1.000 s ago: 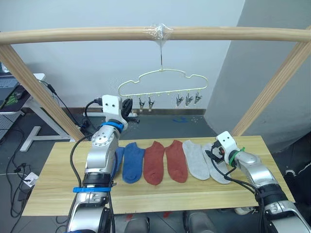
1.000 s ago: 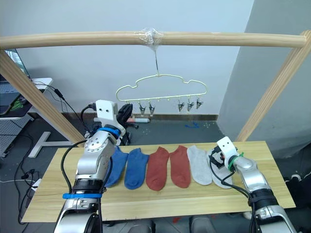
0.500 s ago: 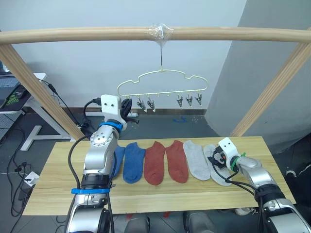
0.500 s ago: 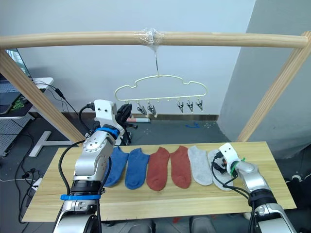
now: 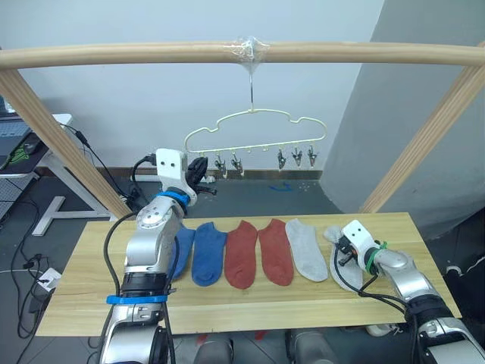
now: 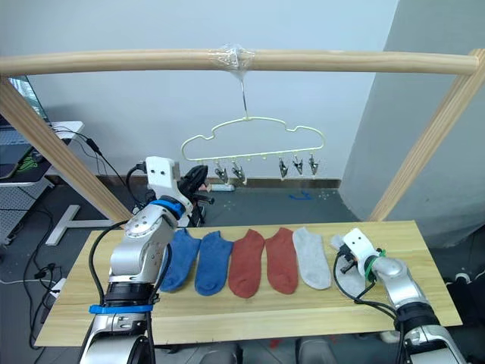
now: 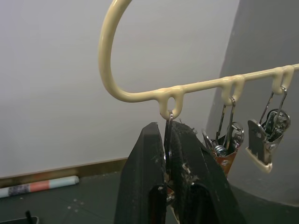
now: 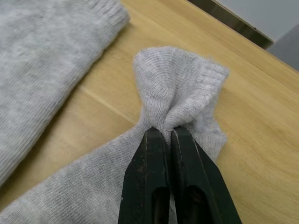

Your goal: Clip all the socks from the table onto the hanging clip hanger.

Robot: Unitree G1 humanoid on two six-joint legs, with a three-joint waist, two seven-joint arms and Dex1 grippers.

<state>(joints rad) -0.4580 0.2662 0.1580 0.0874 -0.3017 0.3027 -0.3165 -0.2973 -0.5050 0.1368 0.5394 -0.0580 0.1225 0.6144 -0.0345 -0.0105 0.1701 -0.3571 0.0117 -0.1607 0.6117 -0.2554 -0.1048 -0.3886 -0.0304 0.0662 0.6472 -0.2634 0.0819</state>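
Six socks lie in a row on the pale wooden surface (image 5: 227, 307): two blue socks (image 5: 198, 252) on the left, two rust-red socks (image 5: 256, 252) in the middle, one light grey sock (image 5: 307, 249) flat beside them, and the outermost grey sock (image 8: 177, 98) at the right end. The right gripper (image 8: 167, 135) has its jaws pressed together on that sock's bunched cuff, close to the surface. Farther back, the left gripper (image 7: 167, 135) is raised, its jaws pinched on the leftmost metal clip (image 7: 168, 122) of the cream clip hanger (image 5: 256, 129), which hangs from the round wooden pole (image 5: 151, 53). Beyond are a dark floor and a white wall.
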